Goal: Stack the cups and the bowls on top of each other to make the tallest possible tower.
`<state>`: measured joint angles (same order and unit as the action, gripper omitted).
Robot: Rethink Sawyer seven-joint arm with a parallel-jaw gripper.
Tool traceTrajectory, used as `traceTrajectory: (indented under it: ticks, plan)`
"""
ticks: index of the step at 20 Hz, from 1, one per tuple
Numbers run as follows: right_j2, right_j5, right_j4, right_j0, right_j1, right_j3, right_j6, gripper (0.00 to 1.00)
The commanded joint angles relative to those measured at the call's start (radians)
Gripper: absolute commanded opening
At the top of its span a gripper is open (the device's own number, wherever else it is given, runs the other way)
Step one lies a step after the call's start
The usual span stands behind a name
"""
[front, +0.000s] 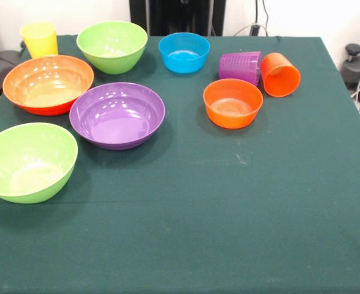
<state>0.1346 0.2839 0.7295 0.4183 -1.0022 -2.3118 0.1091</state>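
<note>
The gripper does not show in the front view, so whether its fingers are apart or together cannot be told, and it holds and touches nothing that can be seen. With the gripper out of sight, no direction from it to any piece can be given; only the layout on the counter [229,233] is clear.

Nothing is stacked yet. Along the far edge stand the yellow cup [39,39], upright at the far-left corner, a lime green bowl [112,46] and the small blue bowl [184,52]. Toward the far-right corner the purple cup [240,66] and the orange cup [280,74] lie on their sides, touching; the orange one's mouth faces the near edge, and the purple cup's long axis runs roughly along the far edge. Just in front of them sits the small orange bowl [232,103]. By the left edge are the large orange bowl [48,84], the purple bowl [117,114] beside it, and a second lime green bowl [28,162] nearer the near-left corner. The wide bowls look the likeliest base.
</note>
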Motion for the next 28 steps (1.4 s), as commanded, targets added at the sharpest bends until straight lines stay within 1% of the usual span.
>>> traceTrajectory:
  ticks: [1, 2, 5, 8, 12, 17, 18, 19, 20, 21, 23, 27, 28]
  plan:
    - [-0.047, -0.085, 0.103, 0.011, 0.065, -0.063, 0.244, 1.00]
    - [-0.051, -0.088, 0.110, 0.019, 0.075, -0.056, 0.238, 1.00]
    - [-0.081, -0.124, 0.146, 0.013, 0.111, -0.051, 0.251, 1.00]
    - [-0.134, -0.185, 0.190, -0.022, 0.176, -0.036, 0.279, 1.00]
    - [-0.192, -0.256, 0.227, -0.061, 0.257, -0.007, 0.297, 1.00]
    - [-0.263, -0.328, 0.243, -0.145, 0.363, 0.047, 0.321, 1.00]
    - [-0.258, -0.329, 0.246, -0.133, 0.359, 0.045, 0.310, 1.00]
    - [-0.268, -0.342, 0.248, -0.137, 0.373, 0.052, 0.308, 1.00]
    - [-0.249, -0.330, 0.252, -0.105, 0.360, 0.048, 0.290, 1.00]
    - [-0.254, -0.340, 0.256, -0.098, 0.371, 0.054, 0.284, 1.00]
    - [-0.237, -0.333, 0.268, -0.057, 0.377, 0.064, 0.261, 1.00]
    - [-0.236, -0.350, 0.292, -0.028, 0.434, 0.104, 0.251, 1.00]
    - [-0.249, -0.366, 0.296, -0.038, 0.457, 0.118, 0.257, 1.00]
